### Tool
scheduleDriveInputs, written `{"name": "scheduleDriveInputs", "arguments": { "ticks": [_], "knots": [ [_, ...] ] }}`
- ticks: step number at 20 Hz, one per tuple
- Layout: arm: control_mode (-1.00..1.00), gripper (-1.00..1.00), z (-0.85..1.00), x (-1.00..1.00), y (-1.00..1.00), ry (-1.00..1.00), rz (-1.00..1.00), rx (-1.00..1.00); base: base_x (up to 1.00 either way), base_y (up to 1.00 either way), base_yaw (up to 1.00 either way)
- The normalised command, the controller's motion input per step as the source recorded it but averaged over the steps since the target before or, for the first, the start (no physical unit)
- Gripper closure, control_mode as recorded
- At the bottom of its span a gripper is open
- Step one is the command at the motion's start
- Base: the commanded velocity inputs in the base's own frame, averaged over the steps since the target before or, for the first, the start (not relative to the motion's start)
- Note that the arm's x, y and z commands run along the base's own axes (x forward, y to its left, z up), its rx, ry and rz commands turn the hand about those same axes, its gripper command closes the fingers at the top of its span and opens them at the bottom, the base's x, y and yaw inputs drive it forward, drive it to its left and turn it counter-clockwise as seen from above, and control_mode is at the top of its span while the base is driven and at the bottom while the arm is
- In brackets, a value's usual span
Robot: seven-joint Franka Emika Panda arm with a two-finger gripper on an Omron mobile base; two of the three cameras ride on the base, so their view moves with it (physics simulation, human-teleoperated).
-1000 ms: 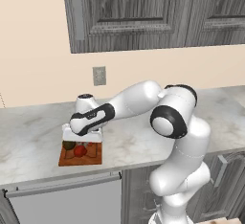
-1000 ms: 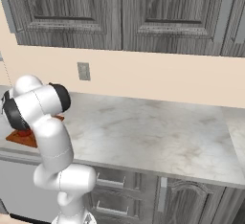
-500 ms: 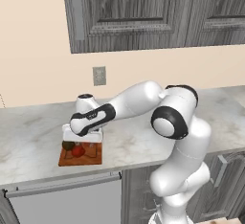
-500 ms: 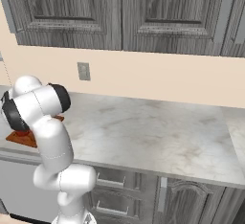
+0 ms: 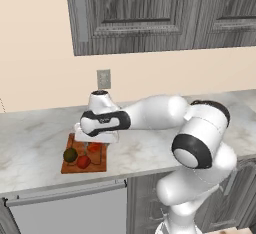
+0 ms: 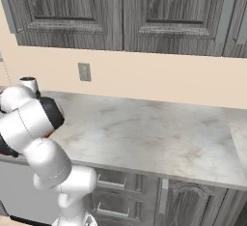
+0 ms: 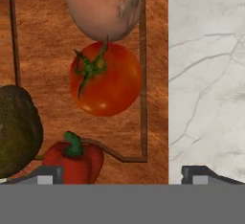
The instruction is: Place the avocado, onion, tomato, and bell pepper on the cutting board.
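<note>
Hovering claw [image 7: 122, 175], fingers spread and empty, above cutting board [image 7: 48, 50]; avocado [image 7: 16, 129], onion [image 7: 103, 7], tomato [image 7: 106, 79], bell pepper [image 7: 74, 161] aboard beneath. Placing looks complete; next, lift clear.

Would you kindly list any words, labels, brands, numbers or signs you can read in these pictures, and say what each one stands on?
None: no readable text shows anywhere.
The cutting board, onion, tomato, bell pepper and avocado carry no stickers or labels.
The wall outlet, cabinets and counter are unmarked.
The arm shows no logo or lettering.
</note>
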Motion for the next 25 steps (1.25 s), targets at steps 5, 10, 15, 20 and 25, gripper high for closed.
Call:
{"name": "scheduleDriveInputs", "arguments": {
  "ticks": [5,10,15,20,25],
  "knots": [
    [-1.00,-1.00,1.00,-0.06,-0.20,-0.04,0.00,0.00,0.00,0.00,0.00],
    [-1.00,-1.00,0.80,-0.81,-0.07,-0.09,0.00,0.00,0.00,0.00,0.00],
    [-1.00,-1.00,0.71,-1.00,-0.14,-0.10,-0.01,0.00,0.00,0.00,0.00],
    [-1.00,-1.00,0.74,-1.00,-0.31,-0.08,-0.01,0.00,0.00,0.00,0.00],
    [-1.00,-1.00,0.69,-0.88,-0.81,-0.04,-0.01,0.01,0.00,0.00,0.00]
  ]
}}
